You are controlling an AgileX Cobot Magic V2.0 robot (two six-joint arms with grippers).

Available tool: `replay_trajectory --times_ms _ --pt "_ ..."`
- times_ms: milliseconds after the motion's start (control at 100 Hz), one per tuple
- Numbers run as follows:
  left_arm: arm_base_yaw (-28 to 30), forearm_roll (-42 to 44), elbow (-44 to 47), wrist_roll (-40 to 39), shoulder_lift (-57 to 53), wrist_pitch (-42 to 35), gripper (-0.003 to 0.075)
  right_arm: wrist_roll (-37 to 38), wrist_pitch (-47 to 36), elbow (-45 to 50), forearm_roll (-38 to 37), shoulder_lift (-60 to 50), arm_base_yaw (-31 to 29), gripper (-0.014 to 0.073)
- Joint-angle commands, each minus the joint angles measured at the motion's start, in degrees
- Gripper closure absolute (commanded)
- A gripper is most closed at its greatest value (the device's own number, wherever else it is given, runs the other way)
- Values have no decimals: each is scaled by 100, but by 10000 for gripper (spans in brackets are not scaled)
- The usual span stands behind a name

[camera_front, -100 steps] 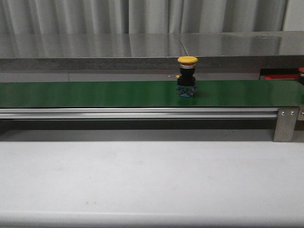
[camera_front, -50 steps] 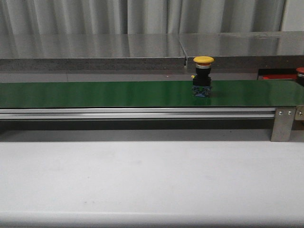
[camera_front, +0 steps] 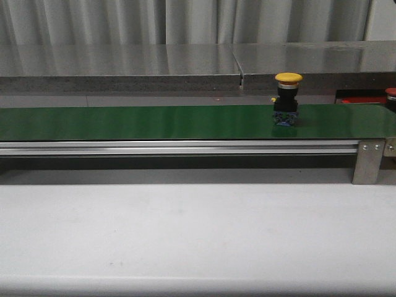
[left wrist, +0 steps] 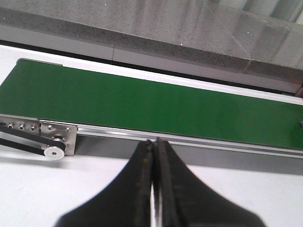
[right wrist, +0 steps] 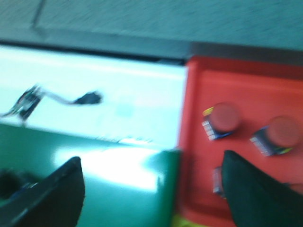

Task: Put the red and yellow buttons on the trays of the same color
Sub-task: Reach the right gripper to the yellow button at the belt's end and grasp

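Front view
Belt [camera_front: 154,122]: long and green, running left to right across the view, on a metal rail with a bracket [camera_front: 370,162] at its right end.
Yellow button [camera_front: 288,99]: upright on the belt, right of the middle; yellow cap on top, black body, small blue base touching the belt.
Red tray [camera_front: 359,99]: only a thin strip shows, behind the belt's right end.
Red button [camera_front: 391,93]: a dark-red cap cut off by the right edge, near the tray strip.
Table [camera_front: 198,235]: pale and flat, in front of the belt.
Arms: neither shows here.

Left wrist view
Left gripper [left wrist: 154,147]: black fingers pressed together, tips meeting, nothing between them; it hangs over the pale table just in front of the belt rail.
Belt: its green surface crosses the view, with a pulley [left wrist: 53,152] and bolts at the near end.

Right wrist view (blurred)
Right gripper [right wrist: 151,170]: fingers wide apart, one dark tip at each lower corner, nothing held.
Red tray: bright red, beside the end of the belt; a yellow sliver shows at its near edge, too blurred to name.
Red buttons: two dark-red round caps lie on the tray [right wrist: 224,118] and [right wrist: 282,134], close together; a third piece near the finger is unclear.
Cable [right wrist: 61,99]: a thin dark lead on the white strip beyond the belt.
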Motion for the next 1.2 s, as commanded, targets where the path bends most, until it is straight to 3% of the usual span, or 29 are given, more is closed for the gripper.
replay_trajectory --times_ms 0,260,500,790,1190 --pt "-49 -122 -151 1 16 -390 739 -217 -425 547 123 -761 206 -2" --pt "-49 -122 -151 1 16 -390 739 -539 -1112 2531 43 -1573 644 -2" --pt "-49 -122 -151 1 16 -390 739 -945 -1610 3498 40 -1619 964 -2" --pt "-49 -122 -151 1 16 -390 739 -982 -2325 3557 47 -1475 1301 -2" --pt "-49 -122 -151 1 16 -390 739 -982 -2515 2831 105 -687 1320 -2"
